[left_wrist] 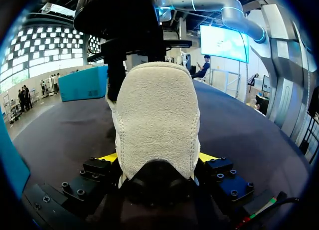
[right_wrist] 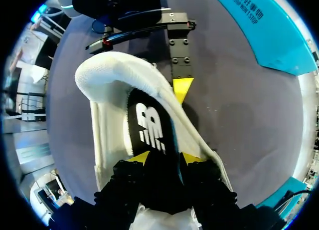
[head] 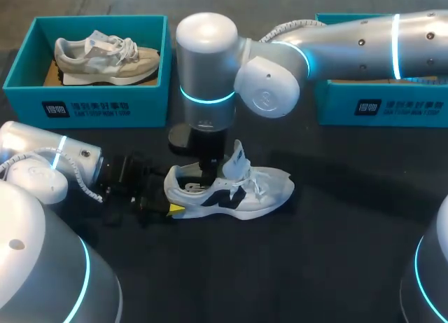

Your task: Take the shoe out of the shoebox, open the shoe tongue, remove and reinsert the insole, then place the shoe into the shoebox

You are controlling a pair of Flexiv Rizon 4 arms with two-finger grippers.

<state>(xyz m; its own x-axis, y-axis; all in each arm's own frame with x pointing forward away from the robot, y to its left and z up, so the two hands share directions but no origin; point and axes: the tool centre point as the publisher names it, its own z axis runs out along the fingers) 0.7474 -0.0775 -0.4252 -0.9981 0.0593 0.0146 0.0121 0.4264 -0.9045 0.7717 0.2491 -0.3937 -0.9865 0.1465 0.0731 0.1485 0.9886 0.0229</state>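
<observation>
1. Clamping the shoe (head: pixel 245 193) heel between its fingers, the left end effector (left_wrist: pixel 157 159) steadied it on the desk (head: pixel 329 267).
2. Right end effector (right_wrist: pixel 162 160), down inside the shoe, pinched the insole (right_wrist: pixel 149 125), likely to pull or seat it.

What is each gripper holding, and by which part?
The left gripper clamps the white shoe by its heel; right gripper pinches the black insole by its side edges.
</observation>
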